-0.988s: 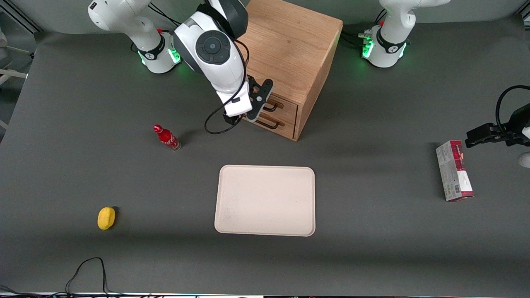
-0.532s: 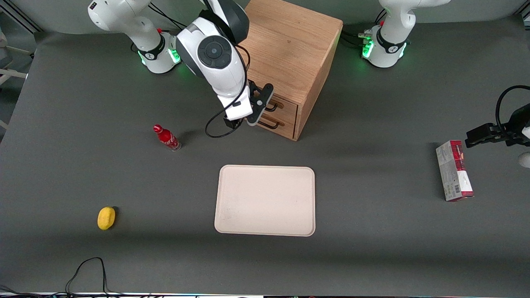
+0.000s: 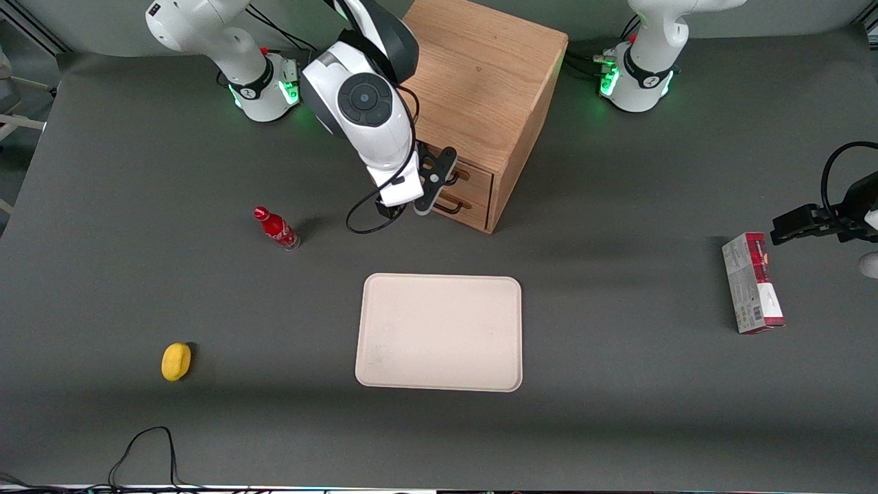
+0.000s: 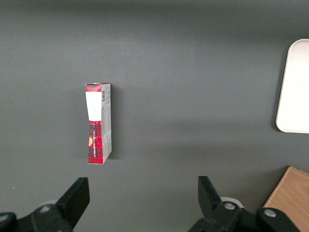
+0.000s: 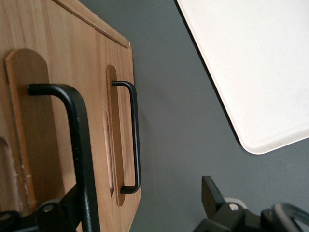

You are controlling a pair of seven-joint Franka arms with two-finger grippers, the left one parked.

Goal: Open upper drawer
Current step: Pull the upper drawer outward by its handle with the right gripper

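Observation:
The wooden cabinet (image 3: 480, 75) stands on the table with its two drawer fronts facing the front camera at an angle. The upper drawer (image 3: 475, 175) sits flush and closed, above the lower drawer (image 3: 472, 208). My gripper (image 3: 441, 180) is right in front of the upper drawer, and it is open. In the right wrist view the gripper (image 5: 142, 205) straddles the upper drawer's black wire handle (image 5: 77, 145), which runs close beside one finger (image 5: 63, 208). The other finger (image 5: 212, 193) stands well clear of it. The lower drawer's handle (image 5: 135, 140) lies outside the grip.
A cream tray (image 3: 439, 333) lies nearer the front camera than the cabinet. A red bottle (image 3: 276, 228) stands beside the working arm, and a yellow object (image 3: 176, 361) lies nearer the camera. A red-and-white box (image 3: 751, 283) lies toward the parked arm's end.
My gripper has shifted slightly nearer the camera, closing in on the upper handle. The drawer has not moved.

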